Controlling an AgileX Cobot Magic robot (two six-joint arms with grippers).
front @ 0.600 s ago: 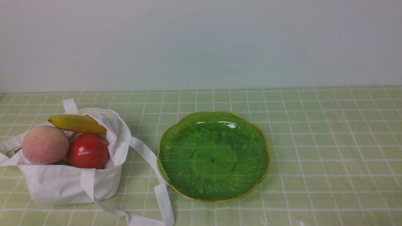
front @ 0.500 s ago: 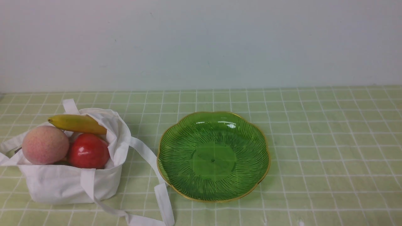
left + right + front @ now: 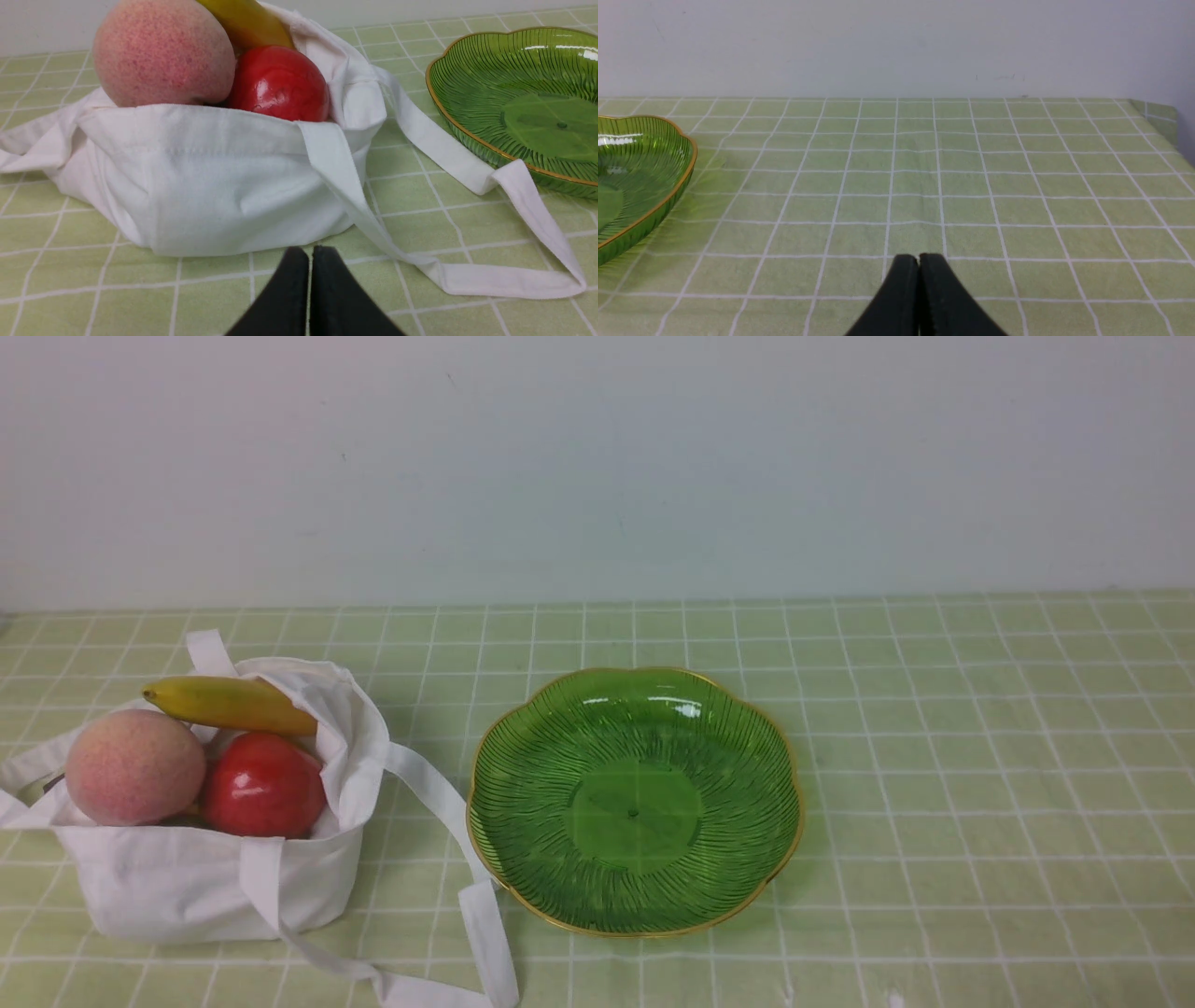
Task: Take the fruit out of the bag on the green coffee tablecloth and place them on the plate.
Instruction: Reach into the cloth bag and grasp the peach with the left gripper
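The white bag [image 3: 205, 877] stands at the front left on the green checked tablecloth [image 3: 934, 756]. In it sit a pink-yellow peach [image 3: 133, 767], a red apple [image 3: 264, 786] and a yellow banana [image 3: 229, 704]; the small orange-yellow fruit is hidden. The green plate [image 3: 635, 887] lies empty to the bag's right. Neither gripper shows in the front view. In the left wrist view my left gripper [image 3: 310, 252] is shut and empty, just before the bag [image 3: 210, 186], peach [image 3: 163, 51] and apple [image 3: 278, 84]. My right gripper [image 3: 918, 259] is shut and empty over bare cloth, right of the plate [image 3: 668, 196].
A long white strap [image 3: 476, 905] trails from the bag along the plate's left rim to the front edge. A pale wall stands behind the table. The cloth's right edge [image 3: 1164, 119] shows in the right wrist view.
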